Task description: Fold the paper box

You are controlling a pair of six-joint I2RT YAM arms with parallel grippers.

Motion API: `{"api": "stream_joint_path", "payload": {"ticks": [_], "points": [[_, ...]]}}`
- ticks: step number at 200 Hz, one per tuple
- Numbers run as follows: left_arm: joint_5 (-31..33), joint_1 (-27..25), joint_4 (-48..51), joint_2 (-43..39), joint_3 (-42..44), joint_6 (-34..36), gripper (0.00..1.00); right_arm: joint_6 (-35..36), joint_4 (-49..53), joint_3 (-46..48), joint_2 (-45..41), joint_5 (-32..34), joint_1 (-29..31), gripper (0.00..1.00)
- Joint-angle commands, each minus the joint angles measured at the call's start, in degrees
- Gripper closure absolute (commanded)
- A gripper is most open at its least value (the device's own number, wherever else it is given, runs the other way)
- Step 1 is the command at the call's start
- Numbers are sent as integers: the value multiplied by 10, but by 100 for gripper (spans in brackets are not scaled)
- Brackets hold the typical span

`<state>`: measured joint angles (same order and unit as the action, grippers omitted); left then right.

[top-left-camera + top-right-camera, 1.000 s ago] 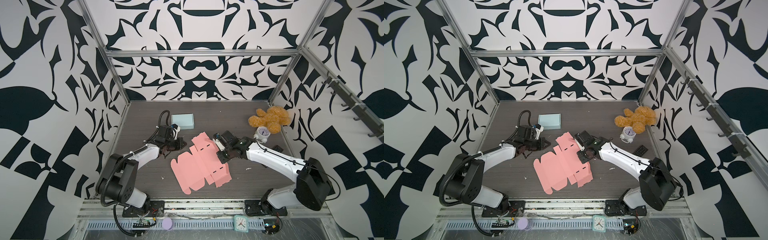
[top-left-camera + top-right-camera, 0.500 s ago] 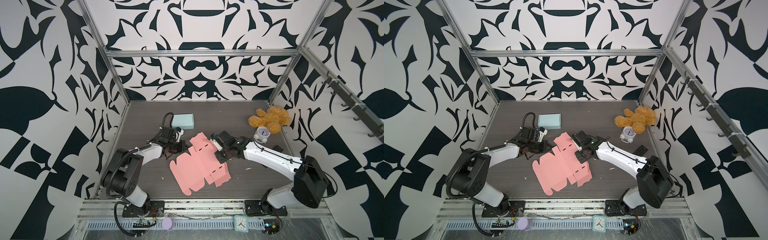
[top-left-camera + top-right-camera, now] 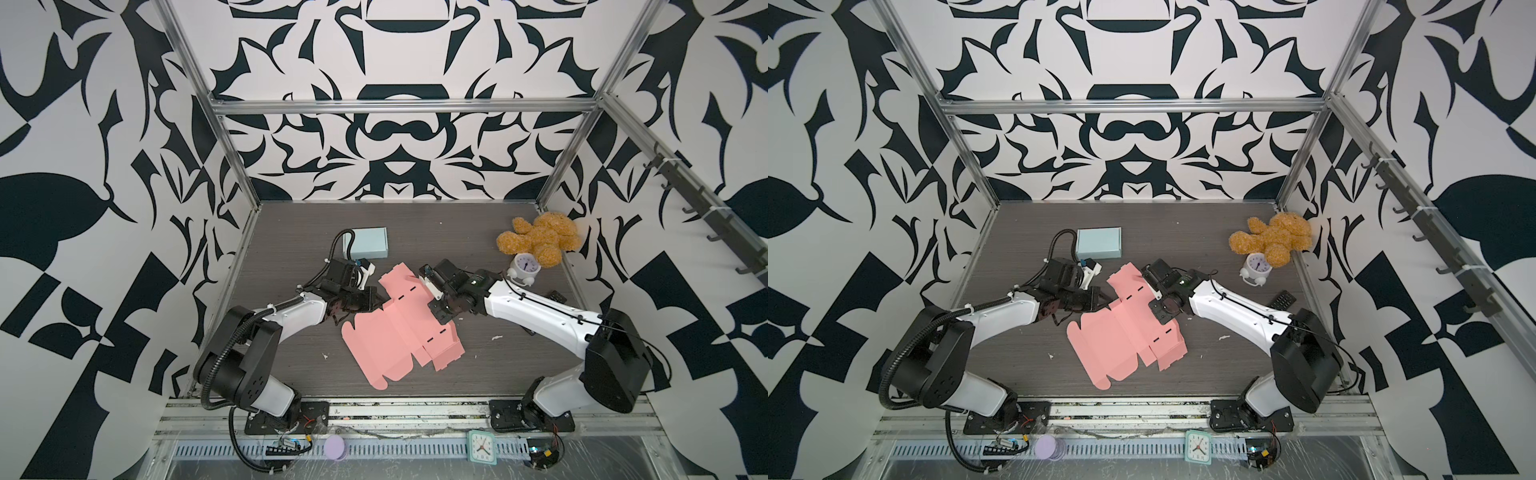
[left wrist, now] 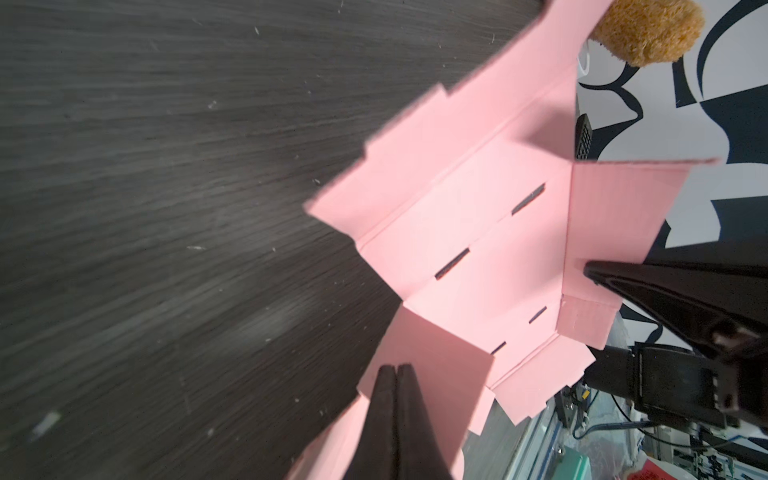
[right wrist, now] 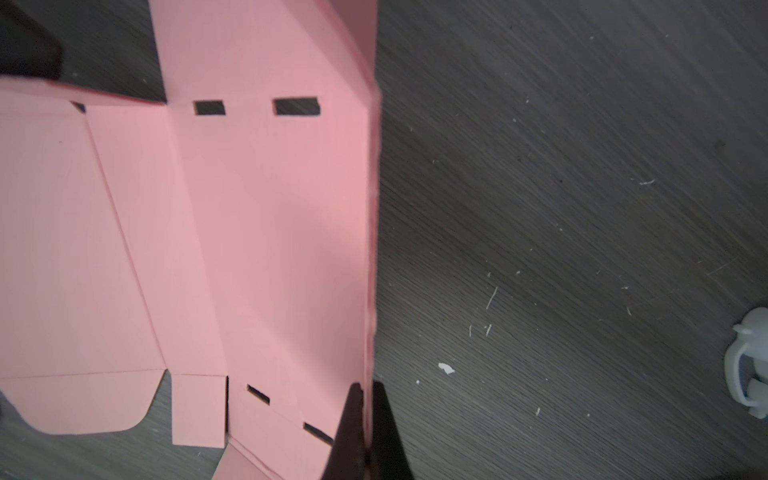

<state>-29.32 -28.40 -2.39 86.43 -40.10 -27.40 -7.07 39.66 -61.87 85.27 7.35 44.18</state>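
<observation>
The left arm point(image 3: 291, 316) and right arm point(image 3: 536, 309) are stretched low and forward and angled inward toward each other in both top views. The left gripper point(image 4: 395, 368) is seen with its jaws pressed together. The right gripper point(image 5: 365, 388) is clamped on an edge of the box point(image 5: 270, 249).

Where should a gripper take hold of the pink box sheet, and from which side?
Probably grip the pink box sheet by its upturned edge on the right arm's side, from above: it stands off the table, so jaws can straddle it.
</observation>
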Motion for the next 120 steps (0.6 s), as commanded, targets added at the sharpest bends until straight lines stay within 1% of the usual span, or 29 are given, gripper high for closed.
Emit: {"api": "stream_joint_path", "payload": {"ticks": [1, 9, 11, 14, 54, 87, 120], "points": [[4, -12, -9, -12, 6, -10, 100, 11, 9, -33, 5, 31, 11, 100], [4, -17, -14, -12, 6, -15, 100, 15, 12, -38, 9, 32, 15, 100], [5, -18, -15, -11, 6, -15, 100, 15, 12, -40, 10, 48, 16, 100], [5, -19, -17, -11, 6, -18, 100, 16, 13, -41, 12, 55, 18, 100], [6, -35, -36, 0, 6, -28, 100, 34, 27, -54, 23, 108, 39, 100], [7, -28, -42, -20, 16, -30, 100, 67, 18, -41, 12, 177, 64, 100], [8, -10, -29, -59, 19, -18, 100, 112, -2, -26, -2, 223, 80, 100]]}}
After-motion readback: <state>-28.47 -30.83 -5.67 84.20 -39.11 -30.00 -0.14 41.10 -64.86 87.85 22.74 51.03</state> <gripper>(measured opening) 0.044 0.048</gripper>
